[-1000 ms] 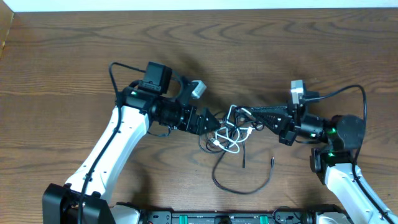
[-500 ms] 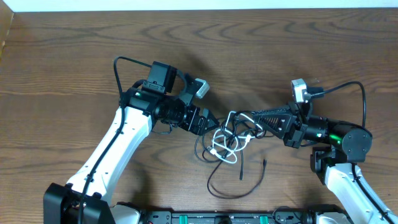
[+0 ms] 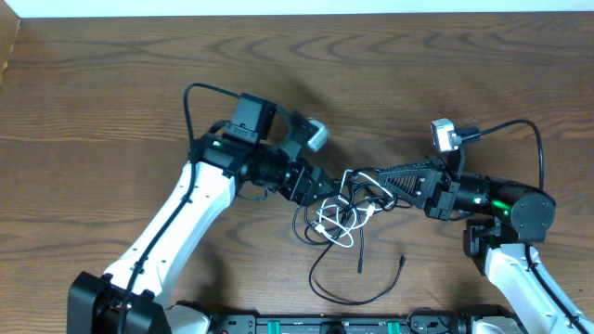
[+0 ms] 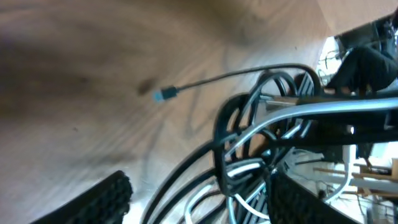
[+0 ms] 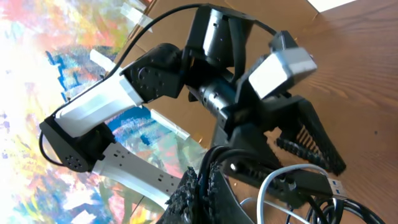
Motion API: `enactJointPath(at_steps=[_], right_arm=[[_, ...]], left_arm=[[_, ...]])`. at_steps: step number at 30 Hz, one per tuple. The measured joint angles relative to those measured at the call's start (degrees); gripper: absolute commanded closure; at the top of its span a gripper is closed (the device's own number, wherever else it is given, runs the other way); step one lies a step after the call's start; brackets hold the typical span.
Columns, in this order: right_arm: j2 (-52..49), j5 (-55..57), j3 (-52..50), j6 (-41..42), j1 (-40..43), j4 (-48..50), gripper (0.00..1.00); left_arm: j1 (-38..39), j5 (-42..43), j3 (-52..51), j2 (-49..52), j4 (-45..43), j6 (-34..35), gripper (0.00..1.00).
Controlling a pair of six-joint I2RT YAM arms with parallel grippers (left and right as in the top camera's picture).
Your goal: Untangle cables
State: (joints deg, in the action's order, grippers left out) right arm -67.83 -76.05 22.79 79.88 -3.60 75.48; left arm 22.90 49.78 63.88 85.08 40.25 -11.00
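Wooden bench (image 3: 111,83) with two robot arms reaching in to meet at its middle. Between them sits a tangled bunch of black and white cables (image 3: 339,221). The left hand (image 3: 327,188) has its fingers apart around the bunch, and the right hand (image 3: 353,176) is pinched shut on it.

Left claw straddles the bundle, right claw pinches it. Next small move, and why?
Probably close the left claw on the strands inside it: it stands open around the cables, while the right claw is shut on the same bundle, so there's an anchor to pull against.
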Motion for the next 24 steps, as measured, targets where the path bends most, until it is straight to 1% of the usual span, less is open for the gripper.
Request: enactJointPath(at_steps=[7, 13, 14, 15, 16, 21, 24], right_arm=[[0.0, -0.85, -0.02, 1.81, 0.0, 9.79, 0.99], [0.0, -2.12, -0.02, 2.23, -0.26, 10.75, 0.99], [0.0, -2.21, -0.02, 2.23, -0.55, 10.78, 0.99], [0.0, -2.25, -0.02, 2.23, -0.94, 10.8, 0.99], [0.0, -2.32, -0.02, 2.23, -1.36, 10.82, 0.99], [0.0, -2.6, -0.02, 2.23, -2.38, 10.93, 0.99], [0.0, -2.6, -0.02, 2.14, -2.38, 10.93, 0.99]], left_arm=[[0.26, -6.69, 0.0, 0.0, 1.4, -1.46, 0.3], [0.26, -7.91, 0.0, 0.0, 1.22, -1.51, 0.3], [0.26, -7.96, 0.0, 0.0, 1.2, -1.53, 0.24], [0.26, -8.04, 0.0, 0.0, 1.14, -1.84, 0.04], [0.26, -8.24, 0.0, 0.0, 1.05, -2.12, 0.02], [0.26, -8.52, 0.0, 0.0, 1.07, -1.86, 0.02], [0.26, -6.51, 0.0, 0.0, 1.05, -1.68, 0.02]])
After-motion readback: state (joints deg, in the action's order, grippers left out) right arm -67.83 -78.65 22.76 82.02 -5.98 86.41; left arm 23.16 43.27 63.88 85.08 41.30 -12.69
